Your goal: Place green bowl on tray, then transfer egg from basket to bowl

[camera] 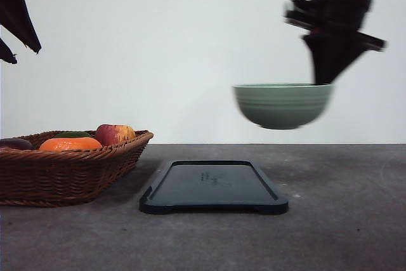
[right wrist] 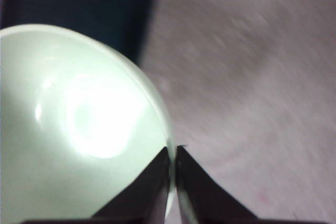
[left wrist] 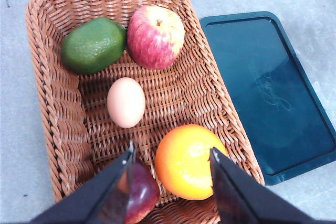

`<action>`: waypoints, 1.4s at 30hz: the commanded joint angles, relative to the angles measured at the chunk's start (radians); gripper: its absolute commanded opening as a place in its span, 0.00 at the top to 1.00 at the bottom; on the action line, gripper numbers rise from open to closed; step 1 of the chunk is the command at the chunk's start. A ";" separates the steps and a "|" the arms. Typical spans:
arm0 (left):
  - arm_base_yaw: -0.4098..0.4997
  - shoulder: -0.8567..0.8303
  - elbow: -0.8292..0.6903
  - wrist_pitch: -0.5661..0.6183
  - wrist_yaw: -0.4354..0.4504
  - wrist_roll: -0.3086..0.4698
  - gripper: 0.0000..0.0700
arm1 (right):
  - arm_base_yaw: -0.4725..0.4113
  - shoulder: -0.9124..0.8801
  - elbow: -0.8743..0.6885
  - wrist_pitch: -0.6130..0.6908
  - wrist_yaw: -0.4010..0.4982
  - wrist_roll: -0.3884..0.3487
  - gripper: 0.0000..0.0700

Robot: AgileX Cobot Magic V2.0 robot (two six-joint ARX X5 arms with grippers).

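The pale green bowl point(camera: 283, 105) hangs in the air above and to the right of the dark tray point(camera: 214, 186), held by its rim. My right gripper point(camera: 322, 79) is shut on that rim; in the right wrist view its fingers point(right wrist: 173, 153) pinch the edge of the green bowl point(right wrist: 79, 129), with the tray point(right wrist: 79, 9) beyond. My left gripper point(left wrist: 170, 158) stands open high over the wicker basket point(left wrist: 50, 103). The egg point(left wrist: 126, 102) lies in the basket's middle. In the front view the basket point(camera: 70, 172) sits at the left, left gripper point(camera: 16, 26) above it.
The basket also holds a green fruit point(left wrist: 93, 44), a red apple point(left wrist: 155, 36), an orange point(left wrist: 188, 162) and a dark red fruit point(left wrist: 137, 192). Grey tabletop point(camera: 342, 220) spreads to the right of the tray. A white wall stands behind.
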 commanded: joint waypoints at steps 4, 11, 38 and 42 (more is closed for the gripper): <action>-0.003 0.006 0.026 0.003 0.004 -0.009 0.61 | 0.094 0.058 0.023 0.059 0.043 0.035 0.99; -0.003 0.006 0.026 0.004 0.004 -0.018 0.61 | 0.149 0.161 0.025 0.122 0.042 0.054 0.99; -0.003 0.008 0.026 0.004 0.004 -0.019 0.61 | 0.151 0.266 0.065 0.170 -0.035 0.064 0.62; -0.003 0.008 0.026 0.005 0.004 -0.019 0.61 | 0.151 0.231 0.093 0.142 -0.033 0.024 0.62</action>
